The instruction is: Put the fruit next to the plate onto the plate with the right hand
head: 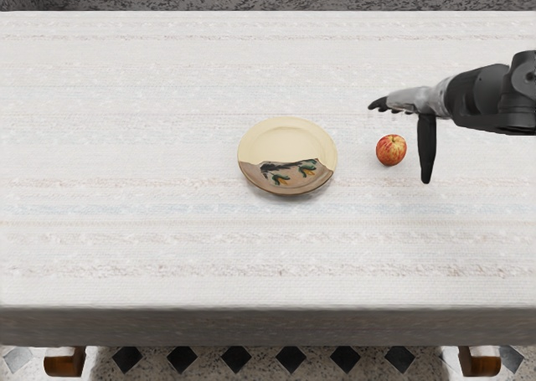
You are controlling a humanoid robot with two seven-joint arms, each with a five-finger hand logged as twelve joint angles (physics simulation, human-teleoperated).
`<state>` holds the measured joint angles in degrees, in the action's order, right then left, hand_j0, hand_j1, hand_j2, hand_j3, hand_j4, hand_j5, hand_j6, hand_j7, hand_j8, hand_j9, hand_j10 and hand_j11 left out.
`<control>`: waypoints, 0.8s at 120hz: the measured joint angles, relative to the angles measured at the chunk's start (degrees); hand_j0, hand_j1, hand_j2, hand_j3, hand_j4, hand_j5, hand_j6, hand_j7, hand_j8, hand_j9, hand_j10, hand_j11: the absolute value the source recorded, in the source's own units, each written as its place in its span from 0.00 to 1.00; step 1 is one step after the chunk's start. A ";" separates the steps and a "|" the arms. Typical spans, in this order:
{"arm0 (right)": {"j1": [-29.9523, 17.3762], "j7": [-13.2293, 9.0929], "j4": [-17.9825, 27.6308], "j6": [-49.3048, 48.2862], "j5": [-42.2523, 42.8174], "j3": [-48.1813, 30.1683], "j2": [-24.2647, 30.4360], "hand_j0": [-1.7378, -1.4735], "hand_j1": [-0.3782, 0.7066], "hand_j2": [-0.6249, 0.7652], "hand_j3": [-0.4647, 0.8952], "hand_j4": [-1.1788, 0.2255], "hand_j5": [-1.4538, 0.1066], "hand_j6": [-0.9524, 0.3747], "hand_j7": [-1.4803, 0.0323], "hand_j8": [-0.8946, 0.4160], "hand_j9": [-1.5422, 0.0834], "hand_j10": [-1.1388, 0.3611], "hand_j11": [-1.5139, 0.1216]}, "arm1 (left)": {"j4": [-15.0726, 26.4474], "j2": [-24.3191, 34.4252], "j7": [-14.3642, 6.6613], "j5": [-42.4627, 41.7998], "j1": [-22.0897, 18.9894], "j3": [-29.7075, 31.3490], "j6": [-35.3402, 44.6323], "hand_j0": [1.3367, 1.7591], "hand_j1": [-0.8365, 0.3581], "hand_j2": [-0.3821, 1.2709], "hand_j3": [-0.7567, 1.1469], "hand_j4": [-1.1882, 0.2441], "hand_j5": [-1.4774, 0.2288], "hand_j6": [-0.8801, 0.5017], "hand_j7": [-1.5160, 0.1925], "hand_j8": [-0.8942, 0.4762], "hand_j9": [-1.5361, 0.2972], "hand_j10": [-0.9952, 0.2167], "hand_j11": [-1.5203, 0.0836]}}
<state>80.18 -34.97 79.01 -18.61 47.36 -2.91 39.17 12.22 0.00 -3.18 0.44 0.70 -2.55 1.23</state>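
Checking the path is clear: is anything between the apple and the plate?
No. In the head view, only bare table lies between the apple and the plate.

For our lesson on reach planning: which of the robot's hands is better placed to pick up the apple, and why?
The right hand: open, it hovers just beside the apple, right of the plate, its arm entering from the right. No left arm shows.

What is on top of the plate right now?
The plate shows only its own painted pattern, no fruit. Nothing covers its face. The apple lies on the table beside it, not touching, near the open right hand.
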 joint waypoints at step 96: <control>-7.63 -0.03 -3.21 16.17 8.94 0.34 -4.60 0.30 0.15 0.43 0.34 0.76 0.84 0.63 0.88 0.59 0.86 0.68 0.84 | 0.00 0.00 -0.01 0.00 0.00 0.00 0.00 0.76 0.99 0.23 0.40 0.83 0.87 0.64 0.89 0.65 0.84 0.82 0.95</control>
<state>72.55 -35.00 75.79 -2.44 56.30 -2.56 34.56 12.22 0.00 -3.19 0.44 0.70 -2.56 1.23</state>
